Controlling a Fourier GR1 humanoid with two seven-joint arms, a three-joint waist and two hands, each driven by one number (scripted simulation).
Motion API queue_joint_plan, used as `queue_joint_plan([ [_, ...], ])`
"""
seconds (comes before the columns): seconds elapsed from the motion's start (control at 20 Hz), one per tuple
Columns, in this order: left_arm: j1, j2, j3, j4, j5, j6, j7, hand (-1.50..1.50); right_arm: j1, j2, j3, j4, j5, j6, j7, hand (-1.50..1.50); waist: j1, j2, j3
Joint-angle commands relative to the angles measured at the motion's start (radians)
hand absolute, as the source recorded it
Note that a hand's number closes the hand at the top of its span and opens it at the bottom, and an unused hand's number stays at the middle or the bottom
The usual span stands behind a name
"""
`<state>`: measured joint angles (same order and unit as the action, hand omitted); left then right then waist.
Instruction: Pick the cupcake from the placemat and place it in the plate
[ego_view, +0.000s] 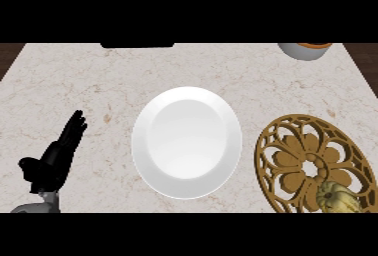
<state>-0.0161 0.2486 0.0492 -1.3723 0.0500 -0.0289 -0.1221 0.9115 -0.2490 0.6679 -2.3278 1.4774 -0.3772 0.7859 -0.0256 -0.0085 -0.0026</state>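
The pick-up has not begun: the left hand (53, 159) rests with fingers straight, and the cupcake (338, 198) on the placemat (289, 150), far to its right past the plate (187, 97), needs grabbing next.

Placemat (314, 165): gold openwork disc, right side runs past the view's right edge, lower part cut by the bottom band.

Cupcake (338, 199): pale yellowish lump on the placemat's lower part; only its top shows, the rest cut off below. Wrapper and base not visible.

Cup (304, 49): top right, white with an orange inside; only the lower part shows, upper part cut off.

Dark flat thing (137, 45) at the counter's far edge: mostly cut off, cannot tell what it is.

Left hand (55, 157): forearm cut at the bottom edge.

Right hand: nowhere in view.
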Motion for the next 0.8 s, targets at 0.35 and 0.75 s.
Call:
queue_joint_plan([
  [0.35,-0.004,-0.009,0.006,-0.005,-0.009,0.009,0.011,0.0,0.072,0.031,0.249,-0.245,0.462,-0.054,0.008,1.5,0.002,-0.001,-0.001],
  [0.75,-0.021,-0.013,-0.007,-0.003,-0.007,-0.019,0.006,0.0,-0.106,0.232,0.349,-0.178,0.525,0.117,-0.016,1.5,0.027,0.009,-0.001],
])
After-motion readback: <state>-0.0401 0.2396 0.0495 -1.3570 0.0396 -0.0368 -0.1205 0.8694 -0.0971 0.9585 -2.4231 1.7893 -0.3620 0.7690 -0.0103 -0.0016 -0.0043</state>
